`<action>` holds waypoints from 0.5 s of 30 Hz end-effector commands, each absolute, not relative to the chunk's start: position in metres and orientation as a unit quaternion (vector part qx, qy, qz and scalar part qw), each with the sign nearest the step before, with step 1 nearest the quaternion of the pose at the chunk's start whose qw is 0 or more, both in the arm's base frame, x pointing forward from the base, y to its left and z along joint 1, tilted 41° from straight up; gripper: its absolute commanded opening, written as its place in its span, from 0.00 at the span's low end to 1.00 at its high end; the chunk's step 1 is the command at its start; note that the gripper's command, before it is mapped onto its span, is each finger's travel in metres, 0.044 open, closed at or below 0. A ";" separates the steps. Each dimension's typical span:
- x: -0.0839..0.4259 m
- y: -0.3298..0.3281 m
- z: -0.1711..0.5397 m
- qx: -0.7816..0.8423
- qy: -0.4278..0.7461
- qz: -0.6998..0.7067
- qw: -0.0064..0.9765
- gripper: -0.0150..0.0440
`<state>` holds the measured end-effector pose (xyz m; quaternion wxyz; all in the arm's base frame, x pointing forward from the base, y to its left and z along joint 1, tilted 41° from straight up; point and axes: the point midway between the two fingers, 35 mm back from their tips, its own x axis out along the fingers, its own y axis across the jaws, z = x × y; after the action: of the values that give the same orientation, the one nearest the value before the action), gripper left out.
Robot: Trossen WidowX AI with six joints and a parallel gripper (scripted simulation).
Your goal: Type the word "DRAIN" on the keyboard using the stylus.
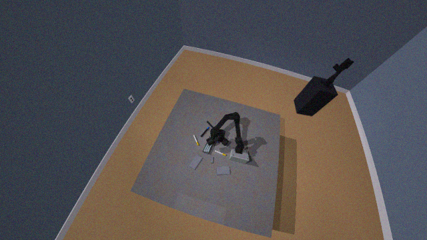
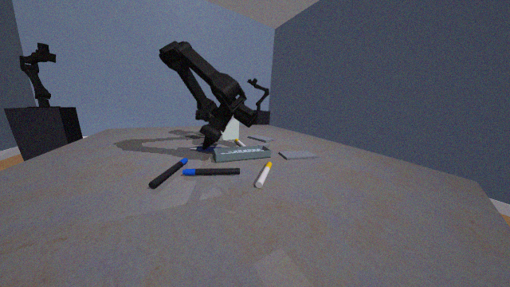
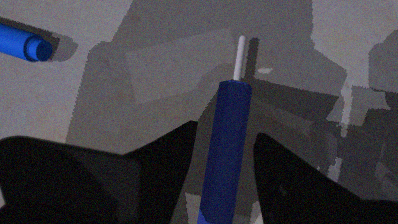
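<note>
The stylus (image 3: 230,107) (image 2: 210,149) is blue with a thin pale tip and lies on the desk beside the keyboard. My gripper (image 3: 225,135) (image 2: 205,147) is low over it and partly open. In the wrist view one finger is on each side of the blue barrel, with a gap on both sides. The stylus tip points away beyond the fingertips. The keyboard (image 1: 207,147) (image 2: 239,155) is a grey-green tray shape with pale keys. The arm partly covers it in the top view, and its letters are too small to read.
Two black markers with blue caps (image 2: 169,173) (image 2: 217,171) lie near the keyboard; a blue cap (image 3: 25,44) shows at the wrist view's left. White markers with yellow caps (image 1: 196,140) (image 1: 220,153), flat grey slabs (image 1: 196,162) (image 1: 223,171) and a pale box (image 1: 239,157) are around.
</note>
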<state>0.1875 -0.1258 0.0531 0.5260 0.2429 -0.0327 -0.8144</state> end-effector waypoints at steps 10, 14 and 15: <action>0.185 -0.129 0.048 0.236 -0.029 -0.816 0.527 0.51; 0.186 -0.129 0.050 0.241 -0.032 -0.815 0.525 0.38; 0.186 -0.129 0.050 0.241 -0.032 -0.815 0.525 0.33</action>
<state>0.1861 -0.1288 0.0497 0.5252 0.2411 -0.0320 -0.8155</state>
